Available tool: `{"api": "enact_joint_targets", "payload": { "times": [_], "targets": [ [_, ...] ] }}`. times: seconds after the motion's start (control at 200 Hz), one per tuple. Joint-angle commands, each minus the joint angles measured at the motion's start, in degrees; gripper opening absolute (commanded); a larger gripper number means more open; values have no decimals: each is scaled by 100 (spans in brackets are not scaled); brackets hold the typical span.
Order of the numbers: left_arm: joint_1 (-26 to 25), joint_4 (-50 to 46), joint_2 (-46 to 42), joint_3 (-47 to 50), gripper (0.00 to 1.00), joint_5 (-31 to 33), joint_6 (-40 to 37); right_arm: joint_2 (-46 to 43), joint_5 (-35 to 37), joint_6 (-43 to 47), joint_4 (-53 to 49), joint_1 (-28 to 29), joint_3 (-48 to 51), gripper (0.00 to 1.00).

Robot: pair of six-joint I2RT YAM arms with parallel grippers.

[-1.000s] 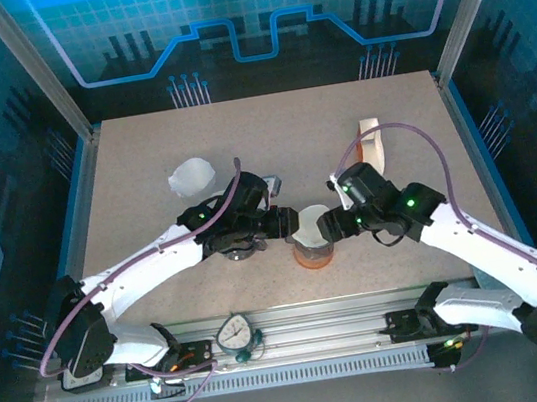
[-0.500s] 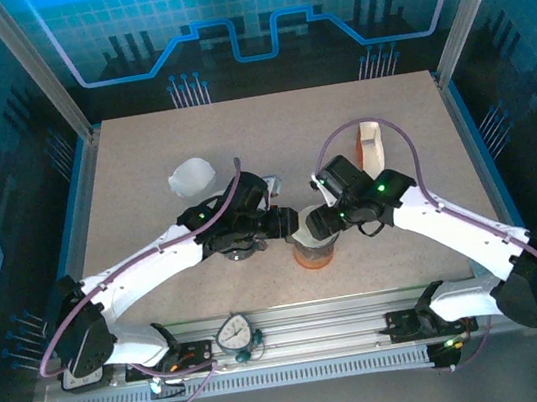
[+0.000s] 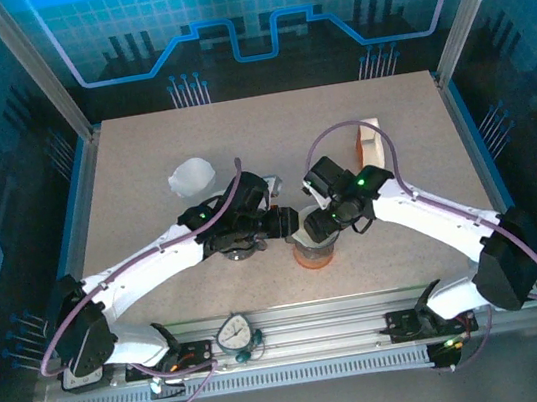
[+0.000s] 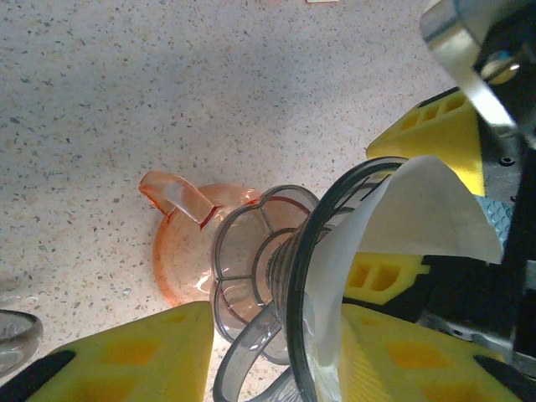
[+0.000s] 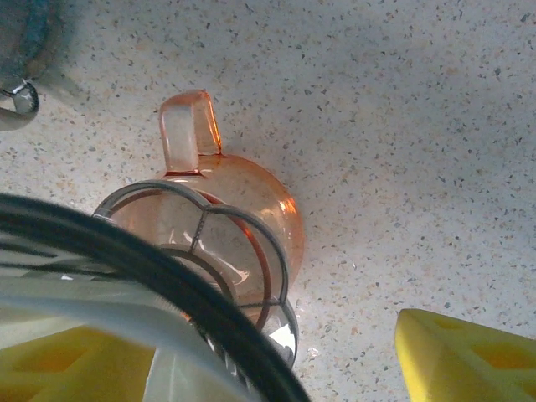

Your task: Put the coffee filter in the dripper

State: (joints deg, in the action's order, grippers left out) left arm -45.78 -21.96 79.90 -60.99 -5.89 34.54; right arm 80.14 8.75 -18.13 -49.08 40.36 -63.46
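**Dripper station, top and wrist views.** A clear, dark-rimmed plastic dripper point(image 4: 255, 276) sits on a translucent orange handled jug point(image 5: 268, 209), which stands on the speckled table point(image 5: 402, 126). The white paper filter point(image 4: 410, 209) lies inside the dripper's mouth, with one corner projecting past the rim. The left gripper point(image 3: 282, 224) has its yellow fingers point(image 4: 126, 356) on either side of the dripper and is part open. The right gripper point(image 3: 313, 227) has its fingers wide apart. One finger point(image 5: 50, 360) is behind the rim beside the filter, and the other finger point(image 5: 469, 352) is clear of both, over bare table.
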Motion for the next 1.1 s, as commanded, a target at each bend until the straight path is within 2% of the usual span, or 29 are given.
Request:
{"api": "enact_joint_targets", "payload": {
  "times": [0.0,0.65,1.096],
  "targets": [
    [42,71,86,51,43,-110,35,93,122,87,-88,93,-105,76],
    [52,139,77,165,42,-167,79,216,606,-92,13,231,-12,77],
    [52,162,87,194,41,-184,123,-889,898,-242,-74,333,67,79]
  ]
}}
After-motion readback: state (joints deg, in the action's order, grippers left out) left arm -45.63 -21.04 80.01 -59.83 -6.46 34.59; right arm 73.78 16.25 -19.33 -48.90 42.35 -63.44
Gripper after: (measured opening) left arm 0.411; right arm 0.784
